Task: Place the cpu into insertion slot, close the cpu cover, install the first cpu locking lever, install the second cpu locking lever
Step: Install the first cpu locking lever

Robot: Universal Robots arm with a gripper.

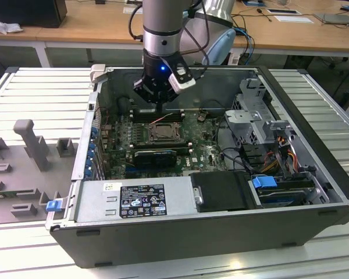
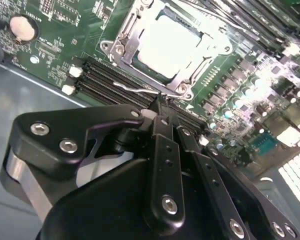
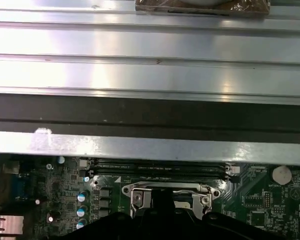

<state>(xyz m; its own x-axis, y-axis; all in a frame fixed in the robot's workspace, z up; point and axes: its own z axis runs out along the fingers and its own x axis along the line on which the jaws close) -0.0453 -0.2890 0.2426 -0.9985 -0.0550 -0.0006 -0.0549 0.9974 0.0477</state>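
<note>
cpu under cpu cover | gripper pressed together | locking lever end hidden

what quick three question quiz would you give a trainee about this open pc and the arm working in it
1. True or false: the small pale silver-grey square cpu lies outside the grey metal computer case.
2. The thin windowed metal cpu cover is: A) lowered flat around the cpu, B) standing upright, C) lying off the board.
3. Fill in: the black gripper hangs over the ___ motherboard.
Key: 1 false; 2 A; 3 green.
</note>
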